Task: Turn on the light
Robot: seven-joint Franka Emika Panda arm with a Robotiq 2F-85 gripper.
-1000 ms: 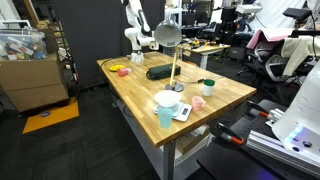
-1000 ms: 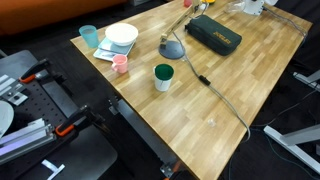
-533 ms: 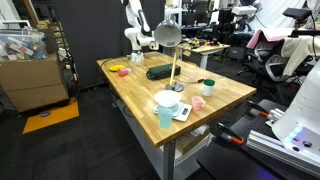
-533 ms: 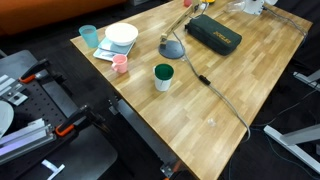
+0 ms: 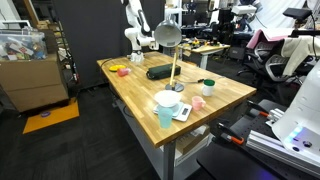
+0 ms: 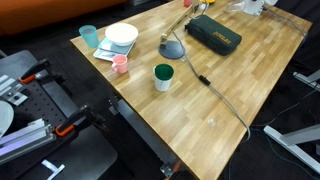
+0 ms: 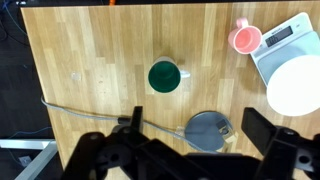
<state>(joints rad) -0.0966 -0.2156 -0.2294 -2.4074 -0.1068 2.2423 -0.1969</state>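
The light is a tall desk lamp in the middle of the wooden table. An exterior view shows its silver-grey dome head (image 5: 168, 33) on a thin brass stem. Its round base (image 6: 172, 47) stands next to a green cup (image 6: 163, 76), with a cable trailing off it. In the wrist view I look straight down on a round grey part of the lamp (image 7: 210, 131), with a small switch-like piece on it. My gripper (image 7: 198, 122) hangs high above it, open and empty, one finger to each side. The gripper does not show clearly in the exterior views.
A dark flat case (image 6: 213, 33) lies behind the lamp. A white bowl (image 6: 122, 33) on a scale, a teal cup (image 6: 88, 36) and a pink cup (image 6: 120, 64) stand near a table corner. The lamp cable (image 6: 225, 100) runs across the tabletop. Chairs and equipment surround the table.
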